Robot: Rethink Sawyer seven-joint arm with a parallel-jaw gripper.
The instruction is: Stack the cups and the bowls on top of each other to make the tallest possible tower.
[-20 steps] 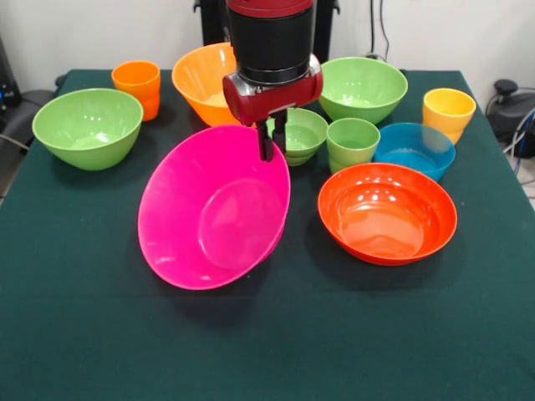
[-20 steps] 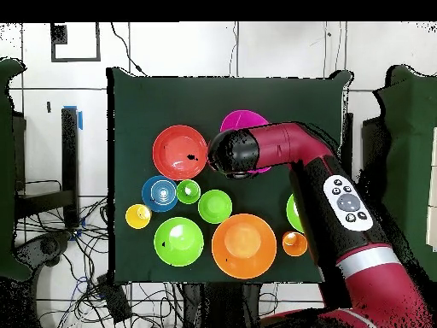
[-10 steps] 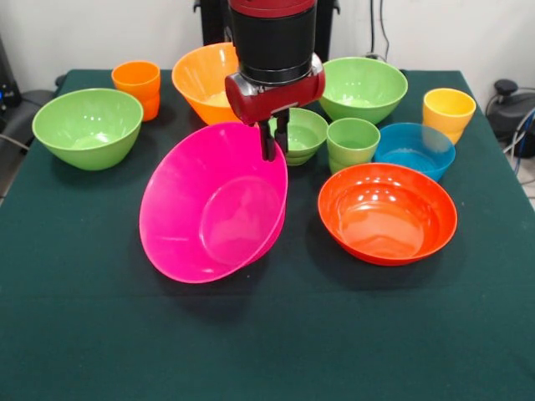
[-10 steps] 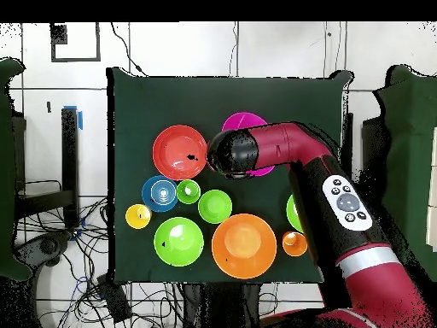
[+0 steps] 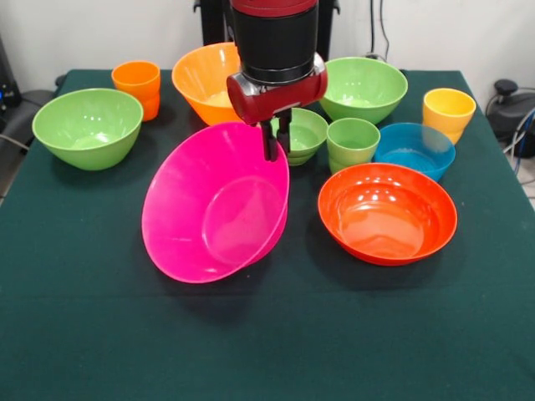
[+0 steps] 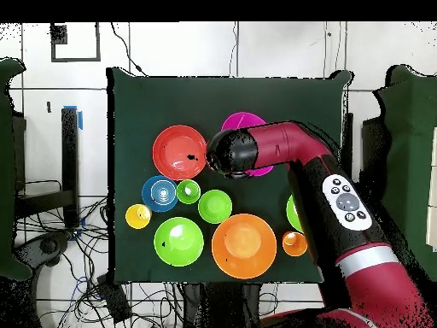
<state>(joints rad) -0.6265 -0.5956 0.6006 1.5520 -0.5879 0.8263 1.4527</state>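
gripper pinching pink bowl rim at 1 o'clock; bowl hanging tilted; thin grip risking slipping, dropping

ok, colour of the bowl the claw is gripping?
Bright pink. The claw pinches its rim, tilting it up. Clearest in the front view.

Green-clothed table under bowls, cups
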